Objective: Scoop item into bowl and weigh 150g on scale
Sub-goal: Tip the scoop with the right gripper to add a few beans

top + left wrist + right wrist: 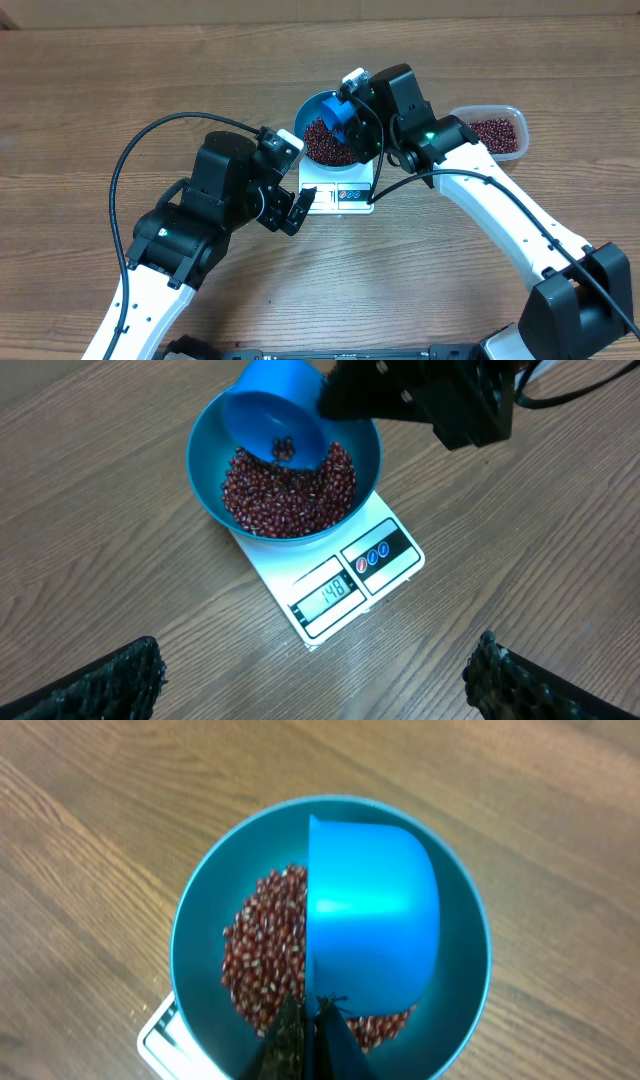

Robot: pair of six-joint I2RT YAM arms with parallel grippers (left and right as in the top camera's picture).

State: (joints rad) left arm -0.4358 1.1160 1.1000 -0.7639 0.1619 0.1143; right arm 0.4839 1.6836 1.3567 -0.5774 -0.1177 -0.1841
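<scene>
The blue bowl [304, 118] stands on the white scale [340, 194] and holds a heap of red-brown beans [322, 144]. The scale's display [335, 590] reads 148. My right gripper [312, 1020] is shut on a small blue scoop [370, 920], which is tipped over the bowl [200, 940] with a few beans [284, 450] still inside. The scoop's handle is hidden between the fingers. My left gripper [320, 682] stands open above bare table just left of the scale [300, 565], with nothing between its fingers [110, 685].
A clear plastic tub [492, 130] holding more beans sits to the right of the bowl, behind the right arm. Bare wooden table lies all round the scale.
</scene>
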